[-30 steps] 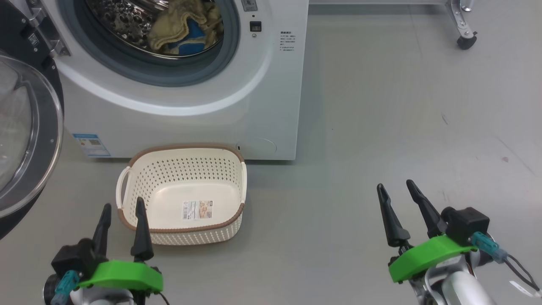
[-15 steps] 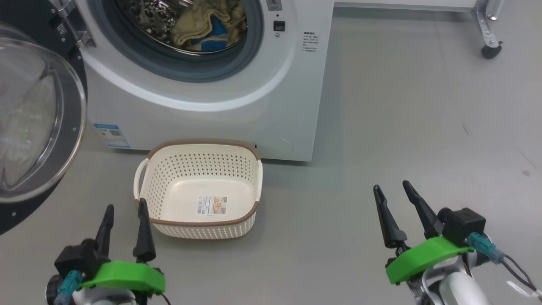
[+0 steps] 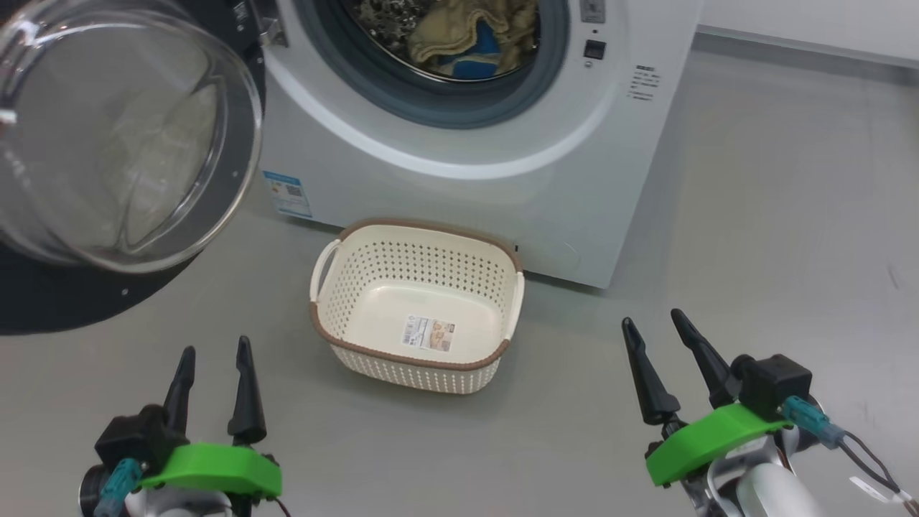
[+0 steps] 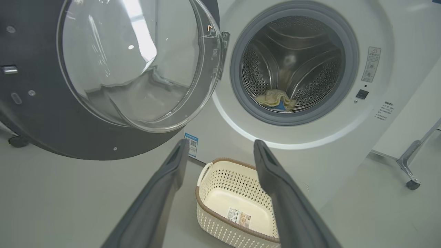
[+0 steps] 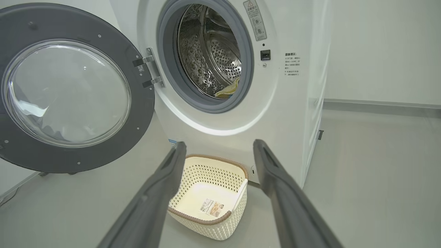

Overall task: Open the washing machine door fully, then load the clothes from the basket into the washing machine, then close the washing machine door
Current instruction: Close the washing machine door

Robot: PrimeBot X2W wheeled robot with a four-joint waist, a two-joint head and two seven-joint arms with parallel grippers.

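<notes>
With clothes (image 3: 459,32) loaded, we recommend the left gripper (image 3: 215,345) (fingers (image 3: 246,388) spread, empty, as on the right gripper (image 3: 651,316)) push the washing machine door (image 3: 122,136) rightward until latched.

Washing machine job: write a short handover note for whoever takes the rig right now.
The left hand: open, empty, low before the basket.
The right hand: open, empty, off to the basket's right.
The washing machine door stands swung wide; clothes lie in the drum of the washing machine; basket sits empty on the floor in front.
Done: door opened, clothes loaded.
To do: close the door.
</notes>
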